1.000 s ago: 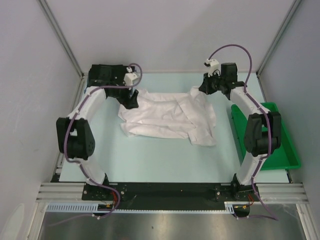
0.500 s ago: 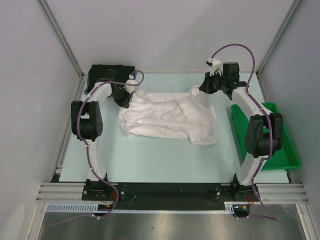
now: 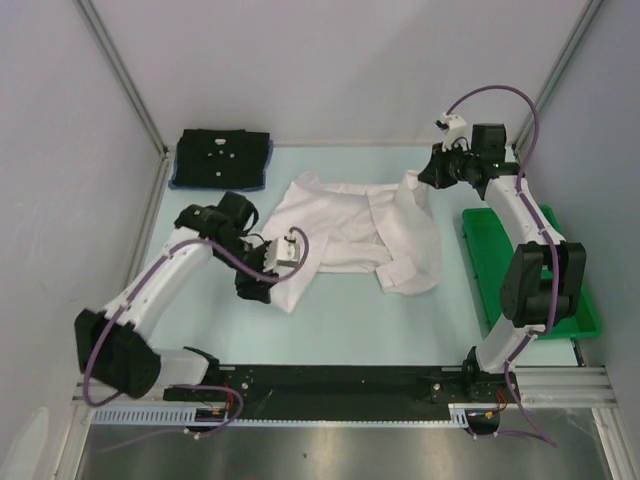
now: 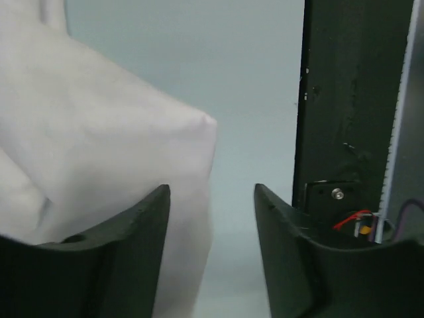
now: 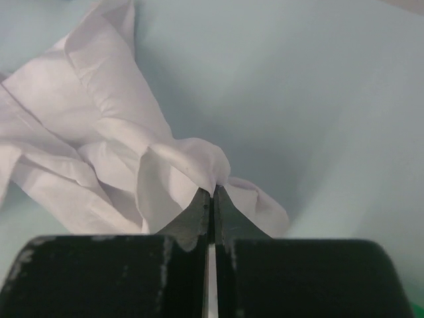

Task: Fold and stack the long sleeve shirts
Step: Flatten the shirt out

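R gripper [image 5: 212, 193] pinched shut on white shirt [image 3: 350, 225], far-right edge. L gripper [image 4: 212, 199] jaws apart at its near-left corner. Black shirt [image 3: 224, 158] folded far-left.

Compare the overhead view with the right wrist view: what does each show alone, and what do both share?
Only the overhead view shows the folded black shirt at far left, the green tray at right, and the left gripper at the near-left corner of the white shirt. Only the right wrist view shows the fingers pressed together on a pinched fold of cloth. Both show the white shirt on the table and the right gripper shut on it.
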Motion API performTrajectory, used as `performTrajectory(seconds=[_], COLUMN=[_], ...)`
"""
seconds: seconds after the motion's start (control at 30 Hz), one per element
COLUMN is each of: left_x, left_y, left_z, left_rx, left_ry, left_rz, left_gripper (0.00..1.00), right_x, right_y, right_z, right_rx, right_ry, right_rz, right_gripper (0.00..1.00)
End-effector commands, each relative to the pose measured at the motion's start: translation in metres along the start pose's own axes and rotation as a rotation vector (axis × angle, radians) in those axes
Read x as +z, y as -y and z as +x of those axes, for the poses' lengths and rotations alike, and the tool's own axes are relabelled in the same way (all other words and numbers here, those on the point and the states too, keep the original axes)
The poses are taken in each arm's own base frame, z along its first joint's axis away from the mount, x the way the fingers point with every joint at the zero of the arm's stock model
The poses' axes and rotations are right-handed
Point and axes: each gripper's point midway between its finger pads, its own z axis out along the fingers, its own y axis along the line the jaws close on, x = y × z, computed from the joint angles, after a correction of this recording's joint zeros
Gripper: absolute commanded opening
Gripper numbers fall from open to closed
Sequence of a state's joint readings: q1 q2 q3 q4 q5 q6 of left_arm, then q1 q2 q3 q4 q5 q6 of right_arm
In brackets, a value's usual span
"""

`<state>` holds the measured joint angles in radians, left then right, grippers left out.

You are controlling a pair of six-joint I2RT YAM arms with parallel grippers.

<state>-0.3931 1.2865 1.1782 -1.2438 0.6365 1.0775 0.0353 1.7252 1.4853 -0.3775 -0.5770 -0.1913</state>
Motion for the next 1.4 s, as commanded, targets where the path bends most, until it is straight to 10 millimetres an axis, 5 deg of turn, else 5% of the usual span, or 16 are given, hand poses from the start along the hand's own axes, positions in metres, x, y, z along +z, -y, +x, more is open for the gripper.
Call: performTrajectory(seconds=[0.0, 0.03, 0.1, 0.13, 0.27, 0.3, 0.33, 0.57, 0.8, 0.87, 0.93, 1.0, 1.13, 1.17, 1.27, 1.37], left_x=[-0.001, -0.019, -0.033, -0.060, -0.054, -0.026, -0.035, 0.041, 0.086, 0.082, 0.065, 0.016, -0.068, -0.111, -0.087, -0.020], left_y=[-0.066, -0.111, -0.163, -0.201, -0.303, -0.323, -0.343, -0.387, -0.382, -0.374, -0.369, -0.359, -0.305, -0.280, -0.212, -0.119], left_z=[0.009, 0.003, -0.002, -0.016, -0.010, 0.007, -0.010, 0.014, 0.046, 0.041, 0.037, 0.027, 0.013, -0.012, 0.007, 0.029], left_rx=[-0.182, -0.245, -0.346, -0.326, -0.403, -0.465, -0.431, -0.398, -0.371, -0.366, -0.406, -0.452, -0.380, -0.294, -0.238, -0.162], left_ry=[0.072, 0.147, 0.202, 0.243, 0.281, 0.266, 0.291, 0.209, 0.024, 0.020, 0.058, 0.134, 0.189, 0.219, 0.142, 0.003], left_rz=[-0.031, -0.081, -0.136, -0.235, -0.386, -0.354, -0.396, -0.399, -0.420, -0.397, -0.402, -0.443, -0.533, -0.617, -0.560, -0.386], left_gripper=[0.68, 0.91, 0.99, 0.99, 0.99, 0.98, 0.98, 0.99, 0.96, 0.65, 0.13, 0.00, 0.00, 0.00, 0.00, 0.33], right_x=[-0.017, -0.016, -0.015, -0.014, -0.013, -0.012, -0.012, -0.015, -0.027, -0.026, -0.023, -0.019, -0.015, -0.014, -0.013, -0.015], right_y=[-0.005, -0.006, -0.010, -0.014, -0.022, -0.024, -0.026, -0.034, -0.048, -0.048, -0.045, -0.040, -0.024, -0.021, -0.017, -0.018], right_z=[0.016, 0.018, 0.024, 0.026, 0.031, 0.033, 0.031, 0.021, 0.017, 0.018, 0.020, 0.015, 0.008, 0.006, 0.004, 0.008], right_rx=[-0.035, -0.035, -0.024, -0.033, -0.038, -0.036, -0.039, -0.059, -0.096, -0.099, -0.087, -0.084, -0.028, -0.022, 0.008, 0.009], right_ry=[-0.045, -0.051, -0.067, -0.073, -0.085, -0.087, -0.083, -0.064, -0.062, -0.061, -0.064, -0.045, -0.011, -0.002, 0.008, -0.001], right_rz=[-0.021, -0.029, -0.044, -0.059, -0.084, -0.090, -0.092, -0.097, -0.131, -0.127, -0.119, -0.107, -0.067, -0.063, -0.064, -0.074], right_gripper=[0.00, 0.00, 0.00, 0.00, 0.00, 0.00, 0.00, 0.00, 0.00, 0.00, 0.00, 0.00, 0.00, 0.00, 0.00, 0.00])
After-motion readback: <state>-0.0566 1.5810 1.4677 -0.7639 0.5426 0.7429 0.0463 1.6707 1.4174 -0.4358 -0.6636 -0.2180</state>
